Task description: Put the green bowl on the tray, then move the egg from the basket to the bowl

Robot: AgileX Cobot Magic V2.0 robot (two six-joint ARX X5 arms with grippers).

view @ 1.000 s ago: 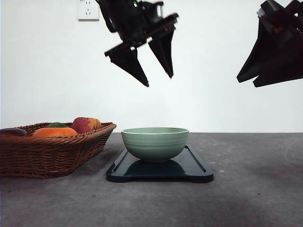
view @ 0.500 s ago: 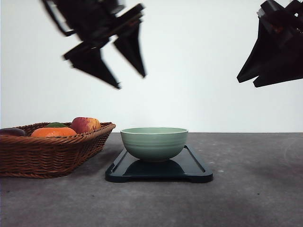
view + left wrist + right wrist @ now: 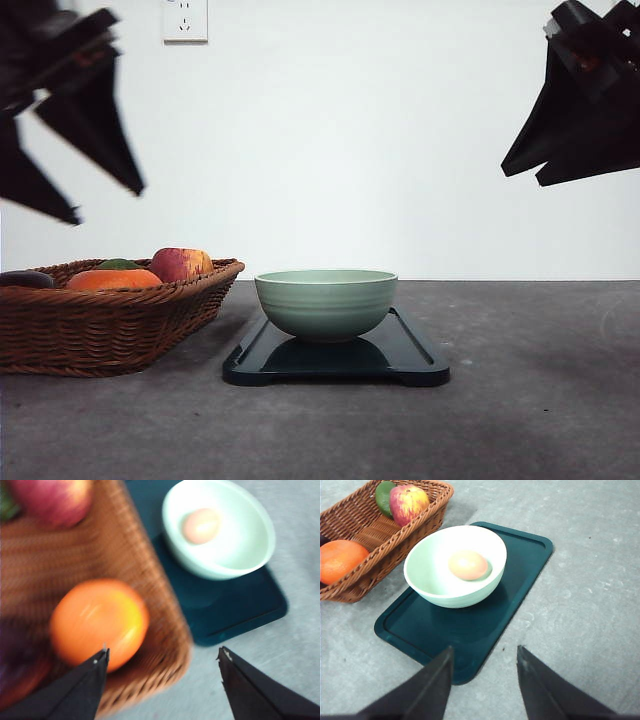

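Front view: green bowl sits upright on tray, approx centred on it; tray lies flat on grey table. Basket stands just beside tray's left end, not touching it as far as can be seen. Basket holds an orange fruit, an apple, a green item behind the orange, and a dark item at far left edge.

Left gripper hangs high above basket, fingers spread wide apart, nothing between them. Right gripper hangs high at right, well clear of tray; fingers parted, holding nothing.

Right wrist view: egg rests inside bowl on its floor, slightly off centre. Bowl sits near the middle of the tray; tray bare on either side. Fingers open w/ a clear gap, empty.

Left wrist view (blurred): egg visible in bowl; orange fruit in basket near its corner; apple further along. Tray lies next to basket wall; contact cannot be judged due to blur. Fingers wide apart, empty
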